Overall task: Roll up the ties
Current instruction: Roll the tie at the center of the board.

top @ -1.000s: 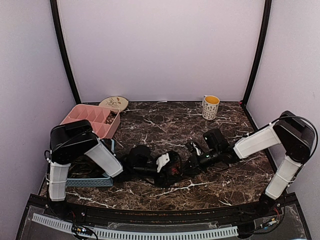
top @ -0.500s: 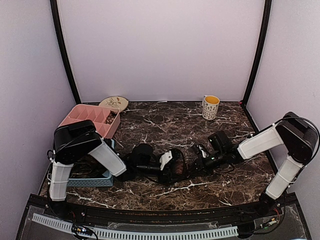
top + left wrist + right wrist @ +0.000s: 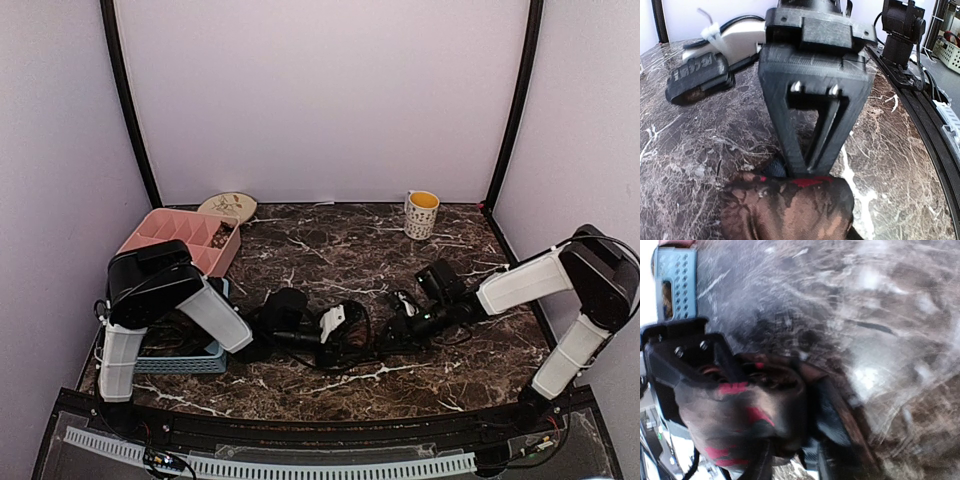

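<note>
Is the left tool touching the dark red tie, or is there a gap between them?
Touching. The left wrist view shows the left tool with its fingertips closed together right on the edge of the tie, no gap.

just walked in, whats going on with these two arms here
Two robot arms meet over a reddish-brown patterned tie, bunched into a loose roll on the dark marble table. The left gripper pinches it at the fingertips. The right gripper sits close beside the roll; its wrist view is blurred but shows it grips the fabric. A pink divided tray, a blue basket and a mug stand aside.
</note>
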Controlling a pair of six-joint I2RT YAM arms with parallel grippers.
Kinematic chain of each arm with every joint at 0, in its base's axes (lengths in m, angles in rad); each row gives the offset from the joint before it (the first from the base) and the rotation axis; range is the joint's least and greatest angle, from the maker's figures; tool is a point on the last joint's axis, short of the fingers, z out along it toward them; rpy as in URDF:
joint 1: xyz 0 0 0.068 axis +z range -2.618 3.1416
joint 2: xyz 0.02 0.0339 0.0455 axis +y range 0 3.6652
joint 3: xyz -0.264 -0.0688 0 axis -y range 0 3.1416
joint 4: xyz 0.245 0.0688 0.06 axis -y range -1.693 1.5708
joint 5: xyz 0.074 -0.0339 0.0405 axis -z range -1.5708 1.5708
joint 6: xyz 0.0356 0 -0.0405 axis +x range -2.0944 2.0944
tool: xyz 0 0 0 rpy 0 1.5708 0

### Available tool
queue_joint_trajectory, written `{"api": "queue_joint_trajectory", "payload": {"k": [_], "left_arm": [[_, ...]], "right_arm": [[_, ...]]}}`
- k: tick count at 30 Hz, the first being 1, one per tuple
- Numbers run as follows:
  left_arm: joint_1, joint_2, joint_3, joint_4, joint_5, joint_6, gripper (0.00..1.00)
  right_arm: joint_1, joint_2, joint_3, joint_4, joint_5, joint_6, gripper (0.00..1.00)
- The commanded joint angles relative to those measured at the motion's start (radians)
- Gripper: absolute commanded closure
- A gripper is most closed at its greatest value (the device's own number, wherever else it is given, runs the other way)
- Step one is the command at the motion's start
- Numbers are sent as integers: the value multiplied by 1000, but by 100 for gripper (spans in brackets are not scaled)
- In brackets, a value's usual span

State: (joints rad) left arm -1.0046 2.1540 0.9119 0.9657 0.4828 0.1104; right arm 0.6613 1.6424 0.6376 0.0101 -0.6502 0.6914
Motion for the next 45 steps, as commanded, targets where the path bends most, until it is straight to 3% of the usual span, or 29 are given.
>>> {"api": "queue_joint_trajectory", "payload": {"k": [1,9,13,17,22,26,34,37,39,45], "left_arm": [[-11,0,-69,-146,-15,44,80],[-15,1,-59,-160,-30,61,82],[-15,3,-57,-159,-33,62,82],[-15,2,-62,-160,-33,62,82],[-15,0,-67,-159,-33,63,81],[-15,1,-70,-156,-33,63,81],[-15,0,-70,-156,-25,64,81],[-15,0,-69,-156,-24,66,81],[-15,-1,-67,-158,-24,66,81],[-15,-16,-72,-164,-34,76,78]], "right_arm": [[-20,-89,-47,-153,69,15,57],[-59,-116,-55,-191,81,41,37],[-43,-57,-65,-31,21,122,30],[0,5,-42,93,-37,187,29],[21,-39,-81,239,-42,261,30],[30,-109,-75,234,-27,247,29],[58,-75,-46,220,-50,232,25],[60,-55,-25,172,-26,218,32],[60,-16,-21,154,-13,215,42],[58,-1,-36,122,19,210,89]]}}
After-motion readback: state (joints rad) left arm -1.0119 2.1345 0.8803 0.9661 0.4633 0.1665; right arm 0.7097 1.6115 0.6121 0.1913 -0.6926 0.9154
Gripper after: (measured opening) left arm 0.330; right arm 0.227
